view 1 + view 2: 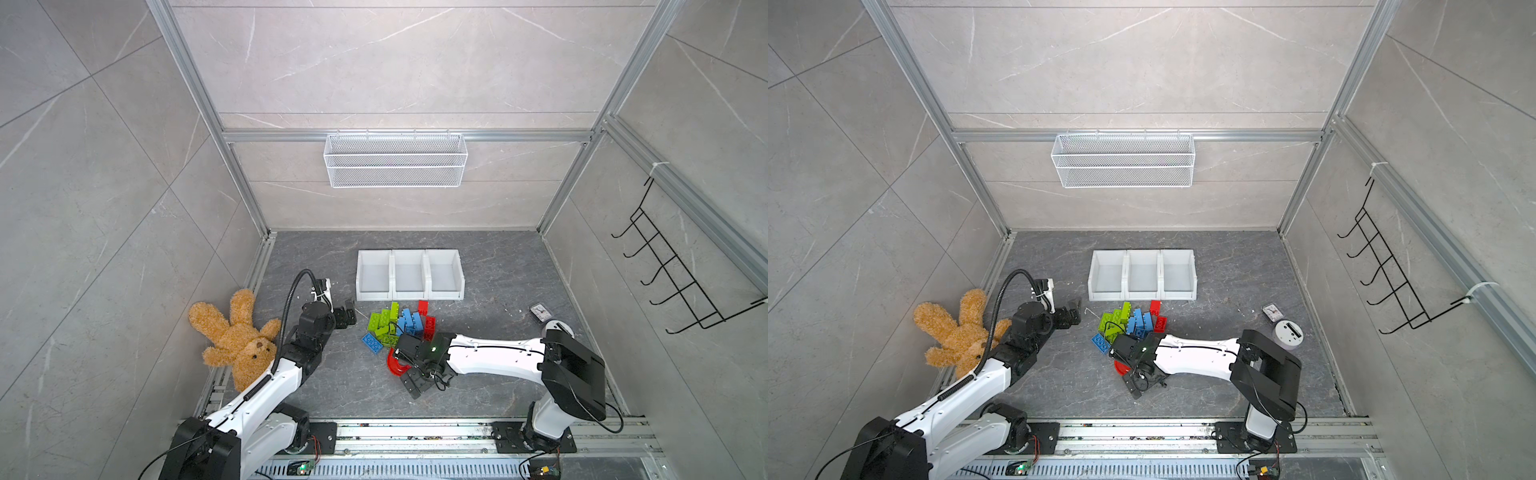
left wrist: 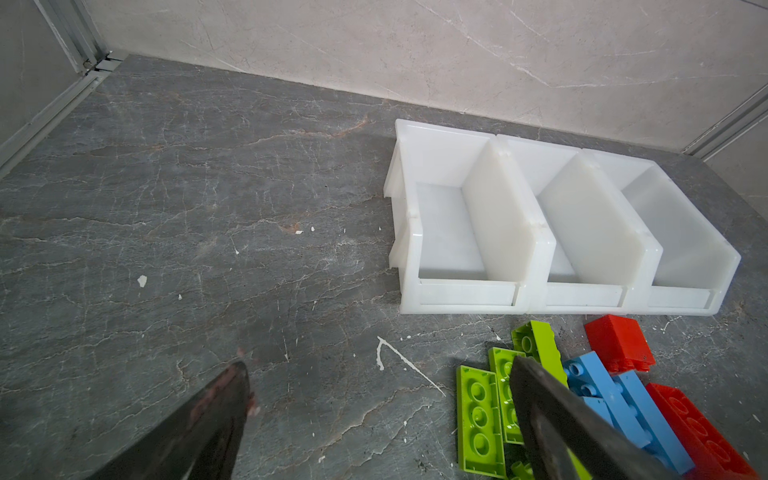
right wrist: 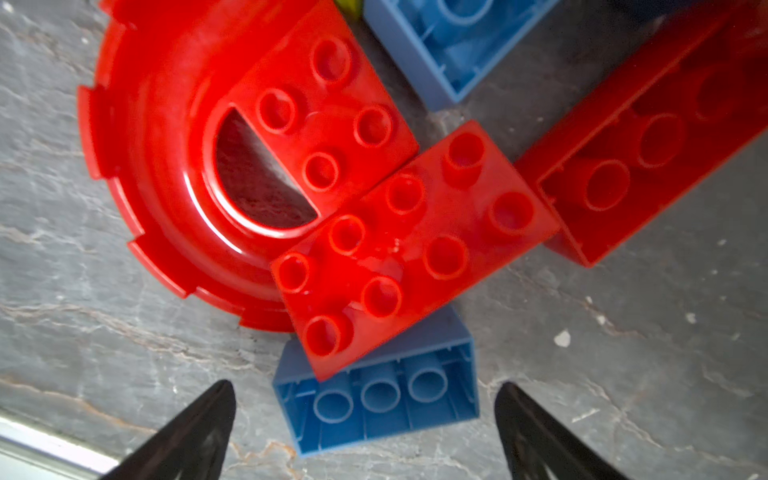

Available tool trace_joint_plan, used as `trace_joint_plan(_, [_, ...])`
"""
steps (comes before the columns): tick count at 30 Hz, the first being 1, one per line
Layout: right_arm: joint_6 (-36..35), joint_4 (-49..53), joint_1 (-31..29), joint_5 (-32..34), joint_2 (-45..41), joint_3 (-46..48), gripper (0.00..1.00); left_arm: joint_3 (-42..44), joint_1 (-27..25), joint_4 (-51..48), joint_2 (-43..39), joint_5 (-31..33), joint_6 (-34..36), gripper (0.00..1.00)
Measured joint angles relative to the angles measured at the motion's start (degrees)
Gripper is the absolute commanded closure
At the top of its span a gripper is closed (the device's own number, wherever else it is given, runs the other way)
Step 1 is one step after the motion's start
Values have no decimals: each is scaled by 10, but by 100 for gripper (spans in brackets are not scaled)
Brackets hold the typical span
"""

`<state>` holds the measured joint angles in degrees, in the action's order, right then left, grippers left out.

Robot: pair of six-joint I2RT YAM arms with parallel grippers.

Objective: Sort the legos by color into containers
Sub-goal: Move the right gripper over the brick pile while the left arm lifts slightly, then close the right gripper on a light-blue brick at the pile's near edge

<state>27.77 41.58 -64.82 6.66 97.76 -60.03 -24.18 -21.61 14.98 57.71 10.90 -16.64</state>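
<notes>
Legos lie heaped just before the containers; the right pincer near them and the left pincer farther off both gape apart.

Three white containers stand in a row on the grey table. The legos, green, blue and red, lie heaped just in front of them. The right gripper sits just beside a red arch piece; the left gripper hangs left of the heap.
</notes>
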Motion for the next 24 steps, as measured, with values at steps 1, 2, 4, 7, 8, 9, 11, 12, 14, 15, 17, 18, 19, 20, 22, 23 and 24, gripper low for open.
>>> trace_joint_plan(1, [-6, 0, 0, 0, 2, 0, 1, 0, 0, 0, 0, 0, 0, 1])
trace_joint_plan(2, [-10, 0, 0, 0, 3, 0, 1, 0, 0, 0, 0, 0, 0, 1])
trace_joint_plan(4, [-23, 0, 3, -1, 6, 0, 1, 0, 0, 0, 0, 1, 0, 1])
trace_joint_plan(7, [-37, -4, 12, -5, 7, 0, 2, 0, 0, 0, 1, 0, 0, 1])
trace_joint_plan(8, [-41, -7, 15, -7, 7, 1, 3, 0, 0, 0, 2, 0, 1, 1])
trace_joint_plan(9, [-46, -9, 19, -10, 9, 1, 3, 0, 0, 0, 3, 0, 1, 1])
trace_joint_plan(11, [-54, -14, 26, -16, 12, 1, 5, 0, 0, -1, 4, 0, 1, 1])
trace_joint_plan(12, [-58, -15, 28, -21, 16, 1, 6, 0, 0, -2, 4, 0, 2, 1])
trace_joint_plan(14, [-65, -15, 31, -26, 21, 1, 8, 0, 0, -3, 4, 0, 2, 1])
trace_joint_plan(15, [-68, -15, 32, -29, 22, 1, 9, 0, 0, -4, 5, 0, 2, 1])
trace_joint_plan(17, [-71, -15, 32, -31, 22, 1, 11, 0, 0, -5, 5, 0, 2, 1])
trace_joint_plan(18, [-71, -15, 32, -31, 22, 1, 12, 0, 0, -6, 5, 0, 2, 1])
trace_joint_plan(19, [-71, -15, 32, -31, 22, 1, 14, 0, 0, -7, 5, 0, 2, 1])
trace_joint_plan(20, [-70, -16, 32, -31, 22, 2, 15, 0, 0, -7, 6, 0, 2, 1])
trace_joint_plan(22, [-68, -23, 32, -32, 22, 7, 18, 0, 0, -8, 8, 0, 2, 1])
trace_joint_plan(23, [-68, -28, 32, -33, 19, 11, 19, 0, 0, -9, 9, 0, 2, 1])
trace_joint_plan(24, [-65, -33, 32, -32, 14, 17, 20, 0, 0, -9, 10, 0, 2, 1])
